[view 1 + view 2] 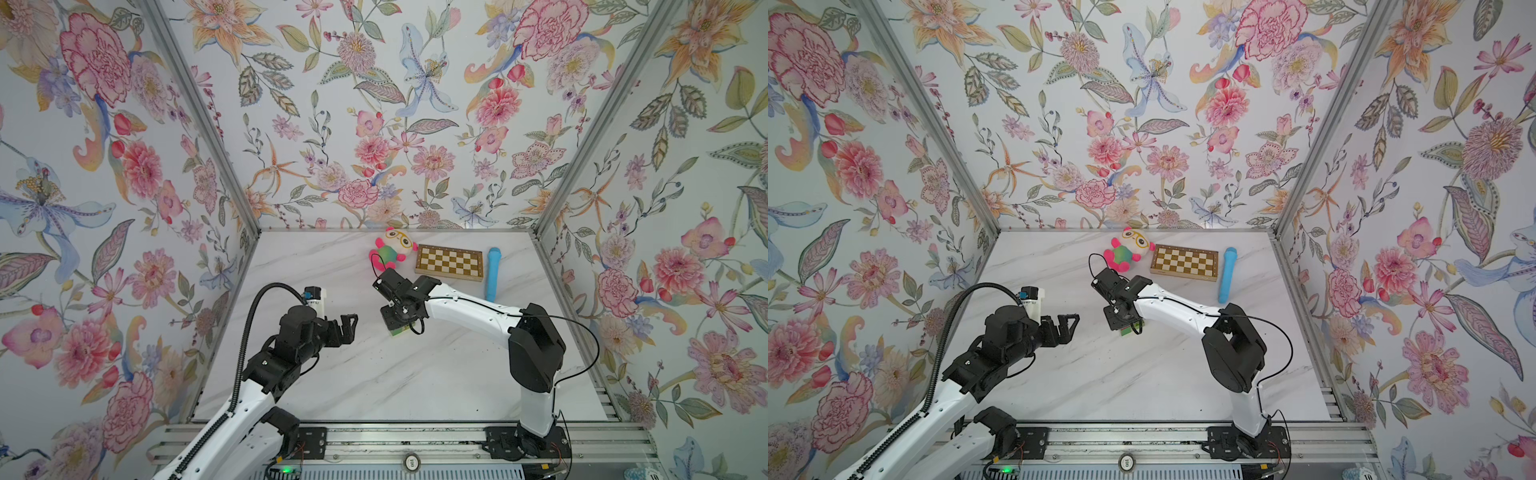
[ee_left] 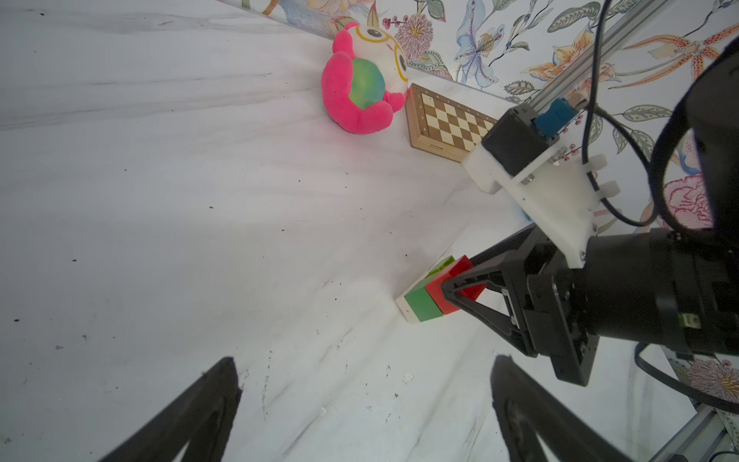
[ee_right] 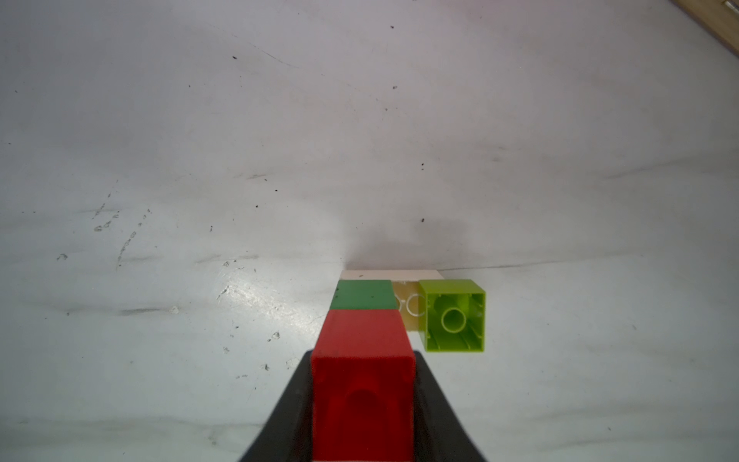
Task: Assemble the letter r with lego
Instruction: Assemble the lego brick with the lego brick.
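Red brick (image 3: 362, 384), plain only wrist-side, is pinched by right pincer (image 3: 362, 360); left pincer (image 2: 364, 372) spread.

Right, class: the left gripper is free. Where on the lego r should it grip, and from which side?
Probably the cream bar, jaws across its two short ends, coming from the end away from the right gripper, which is shut on the red brick. Those ends are flat and bare; the dark green brick has the lime green brick close beside it.

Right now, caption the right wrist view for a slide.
Right gripper shut on the red brick of the lego letter r.
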